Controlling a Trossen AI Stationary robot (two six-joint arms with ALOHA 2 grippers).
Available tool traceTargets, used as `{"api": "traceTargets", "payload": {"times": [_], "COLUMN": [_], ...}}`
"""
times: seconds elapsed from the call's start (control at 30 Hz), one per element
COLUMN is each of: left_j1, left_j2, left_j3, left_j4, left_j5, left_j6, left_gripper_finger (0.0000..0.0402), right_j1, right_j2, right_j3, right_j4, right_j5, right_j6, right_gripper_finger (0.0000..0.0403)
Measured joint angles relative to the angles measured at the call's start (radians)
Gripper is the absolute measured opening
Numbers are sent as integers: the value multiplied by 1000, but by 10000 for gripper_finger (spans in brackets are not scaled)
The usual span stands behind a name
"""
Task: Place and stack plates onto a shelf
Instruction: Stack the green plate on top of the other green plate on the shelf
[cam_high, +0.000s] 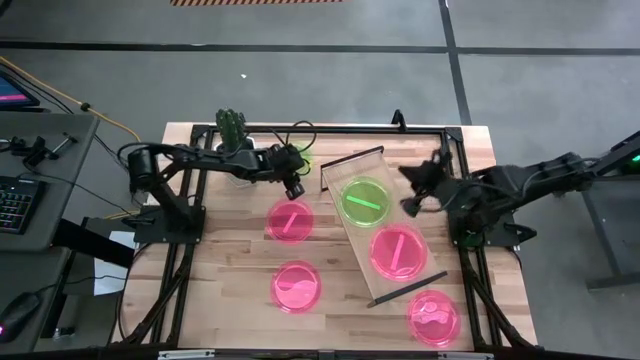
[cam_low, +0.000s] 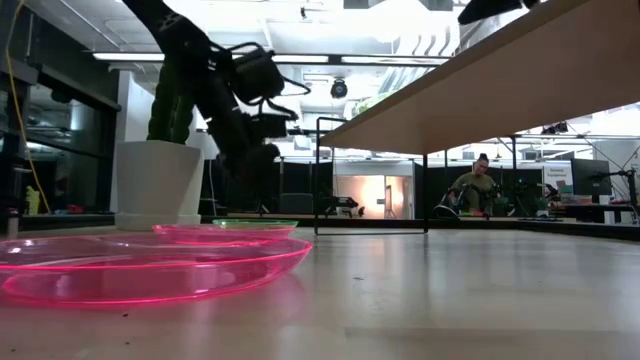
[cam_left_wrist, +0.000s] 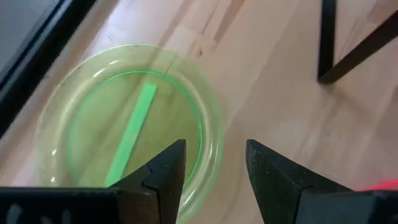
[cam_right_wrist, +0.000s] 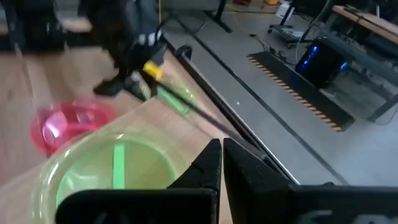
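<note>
From above, you see the long light-wood shelf plank with thin black end rails (cam_high: 385, 235) standing slantwise, raised above the butcher-block wooden tabletop (cam_high: 220, 300), carrying a translucent neon green round plate (cam_high: 364, 200) towards its far end and a translucent neon pink round plate (cam_high: 398, 250) just beside it towards the near end. Three further neon pink plates rest on the tabletop: one just left of the shelf (cam_high: 291, 220), one nearer the front edge (cam_high: 296, 286), and one at the front right (cam_high: 433, 316). Your left gripper (cam_high: 294, 183) hangs near the far left corner of the shelf, its jaws parted and holding nothing; in its wrist view a second neon green plate (cam_left_wrist: 127, 149) lies flat on the wood directly beneath the dark fingers (cam_left_wrist: 163, 171). Your right gripper (cam_high: 412, 200) is moving at the right side of the shelf beside the green plate, jaws closed and empty. A potted green cactus in a white pot (cam_high: 233, 135) stands at the far left of the table.
</note>
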Motion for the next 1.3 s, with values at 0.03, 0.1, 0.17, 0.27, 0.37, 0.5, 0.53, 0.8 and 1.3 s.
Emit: {"api": "traceTargets", "payload": {"times": [0.03, 0.1, 0.17, 0.27, 0.37, 0.5, 0.53, 0.8, 1.3], "left_j1": [1, 1, 1, 8, 20, 40, 45, 63, 62], "left_j2": [8, 18, 23, 23, 23, 25, 32, 110, 177], "left_j3": [0, 0, 0, 0, 0, 0, 0, 0, 5], "left_j4": [1, 2, 2, 5, 5, 21, 30, 97, 145], "left_j5": [4, 10, 22, 53, 60, 55, 55, 101, 23], "left_j6": [0, 0, 0, 5, 33, 36, 36, 62, 63], "left_gripper_finger": [159, 159, 159, 159, 159, 159, 159, 159, 129], "right_j1": [-6, -15, -21, -33, -41, -52, -54, -54, -54], "right_j2": [-21, -57, -85, -112, -120, -111, -108, -105, -104], "right_j3": [0, 0, -4, -21, -43, -54, -55, -55, -55], "right_j4": [1, 1, 7, 21, 50, 70, 71, 81, 82], "right_j5": [-1, -2, -5, -6, -8, -47, -56, -69, -78], "right_j6": [8, 16, 16, 17, 17, 12, 9, 9, 10], "right_gripper_finger": [0, 0, 0, 0, 0, 0, 0, 0, 0]}}
